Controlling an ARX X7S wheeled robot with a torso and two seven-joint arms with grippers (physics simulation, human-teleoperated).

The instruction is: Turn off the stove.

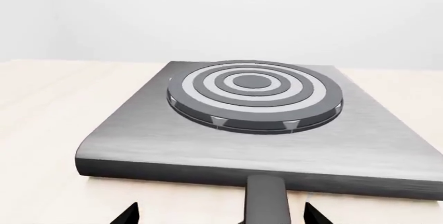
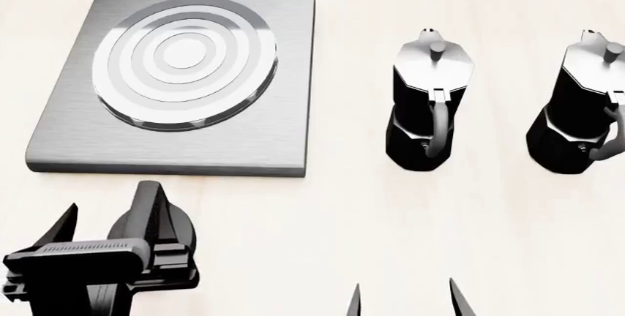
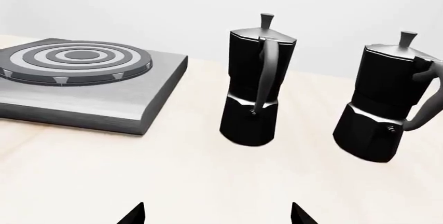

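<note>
- The left gripper [image 2: 146, 217] sits low over the knob [image 2: 156, 221], its fingers [image 1: 128, 214] spread wide, one on each side of the knob's raised ridge; whether they touch it cannot be told, and they do not appear to have closed on it.
- The right gripper [image 3: 215, 213] hangs over bare desk [image 2: 342, 221] with its fingers [image 3: 132, 214] parted and holding nothing.
- The stove [image 2: 283, 74] lies flat on the desk at the far left, the knob just in front of its near edge.
- Doing the step well likely means centring the fingers squarely on the ridge, closing firmly before any rotation, then twisting about the knob's own axis so it does not slip.
- The head view shows the knob's round base and the gripper body over it; the left wrist view shows only the ridge as a dark bar between two fingertips, with the burner [image 1: 254, 95] beyond.
- The right wrist view shows the slab's thickness from the side and the two moka pots [image 3: 254, 84] standing upright, well apart from the knob.
</note>
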